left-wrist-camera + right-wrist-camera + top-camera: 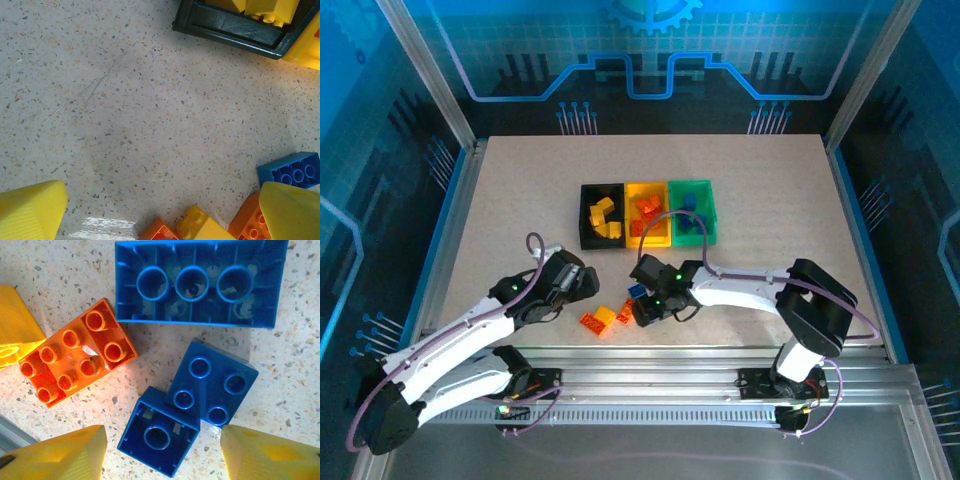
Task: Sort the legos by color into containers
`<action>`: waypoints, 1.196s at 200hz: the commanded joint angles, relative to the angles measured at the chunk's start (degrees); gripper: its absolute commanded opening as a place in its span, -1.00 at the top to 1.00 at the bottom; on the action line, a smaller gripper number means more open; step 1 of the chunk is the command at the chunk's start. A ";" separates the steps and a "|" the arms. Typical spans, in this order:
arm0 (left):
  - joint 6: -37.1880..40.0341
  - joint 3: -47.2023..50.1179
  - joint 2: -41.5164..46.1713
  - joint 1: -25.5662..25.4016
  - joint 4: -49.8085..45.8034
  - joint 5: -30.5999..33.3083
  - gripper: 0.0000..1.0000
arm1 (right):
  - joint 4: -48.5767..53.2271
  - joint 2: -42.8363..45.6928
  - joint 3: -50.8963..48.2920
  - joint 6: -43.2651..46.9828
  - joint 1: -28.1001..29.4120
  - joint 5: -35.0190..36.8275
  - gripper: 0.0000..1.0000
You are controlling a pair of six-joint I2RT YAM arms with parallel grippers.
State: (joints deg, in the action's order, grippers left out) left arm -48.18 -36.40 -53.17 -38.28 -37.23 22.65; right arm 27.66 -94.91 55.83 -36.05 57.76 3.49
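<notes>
The containers stand in a row: a black bin (588, 216) with yellow legos, a yellow bin (647, 237) with orange ones, and a green bin (706, 212) with blue ones. Loose legos lie near the front. My right gripper (162, 455) is open, its yellow fingers (65, 455) standing on either side of a small upturned blue brick (160, 437) with gaps on both sides. A square blue brick (212, 382), a long upturned blue brick (200, 282) and an orange brick (77, 352) lie beside it. My left gripper (162, 200) is wide open over bare table, near a yellow brick (202, 227).
The black bin's corner (235, 27) sits ahead of the left gripper, with the yellow bin (307, 45) beside it. Orange bricks (250, 222) and a blue brick (292, 170) lie near the left gripper's right finger. The two grippers (582, 283) (645, 305) are close together.
</notes>
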 commanded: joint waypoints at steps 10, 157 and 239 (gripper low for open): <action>-1.31 0.89 0.52 0.68 -0.29 -0.59 -0.98 | 2.13 -3.46 1.09 -0.51 0.55 0.90 -0.16; -1.39 1.07 -1.50 1.41 1.25 -1.85 -0.98 | 1.66 -2.12 0.28 0.50 1.92 0.84 -0.35; -1.65 1.69 -1.41 1.63 1.11 -2.07 -0.98 | 2.26 -6.32 3.93 1.16 1.83 3.12 -0.09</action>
State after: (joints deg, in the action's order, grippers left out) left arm -48.23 -36.12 -54.48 -37.17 -36.80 21.52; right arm 29.54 -100.16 58.52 -34.92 58.98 5.37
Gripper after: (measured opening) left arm 0.990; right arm 0.569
